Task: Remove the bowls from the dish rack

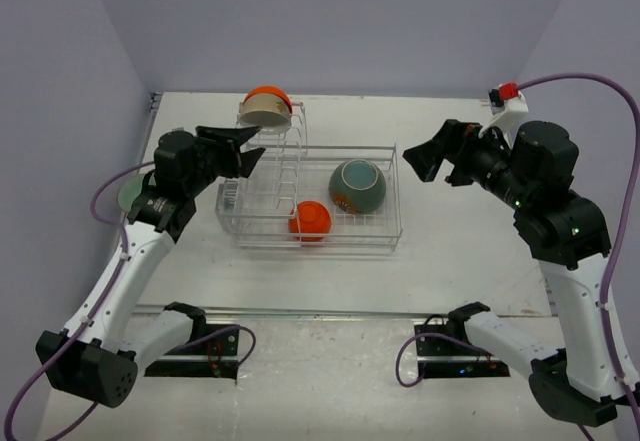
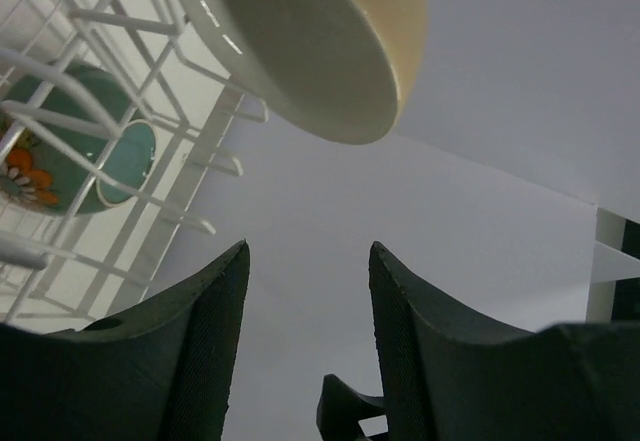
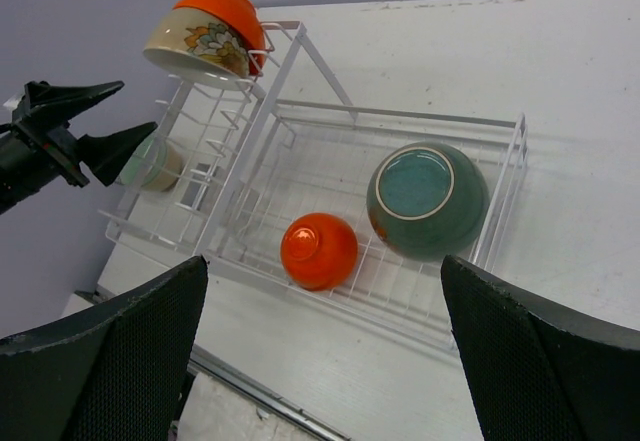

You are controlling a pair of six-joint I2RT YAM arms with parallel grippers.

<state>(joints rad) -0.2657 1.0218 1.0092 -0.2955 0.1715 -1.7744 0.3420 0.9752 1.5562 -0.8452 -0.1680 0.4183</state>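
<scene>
The wire dish rack (image 1: pixel 385 223) stands mid-table. In its basket lie, upside down, a large teal bowl (image 1: pixel 357 187) and a small orange bowl (image 1: pixel 310 220). A cream bowl (image 1: pixel 266 113) with an orange bowl (image 1: pixel 268 94) nested behind it leans on top of the upright slots. A pale green bowl (image 1: pixel 128 197) sits on the table left of the rack, partly hidden by my left arm. My left gripper (image 1: pixel 258 145) is open and empty, just below the cream bowl (image 2: pixel 310 41). My right gripper (image 1: pixel 418 159) is open and empty, right of the rack, raised above it (image 3: pixel 322 266).
The white table (image 1: pixel 470 261) ends at purple walls at the back and both sides. The two arm bases with purple cables (image 1: pixel 420 346) sit at the near edge. A red-capped fitting (image 1: pixel 506 91) sits on my right arm.
</scene>
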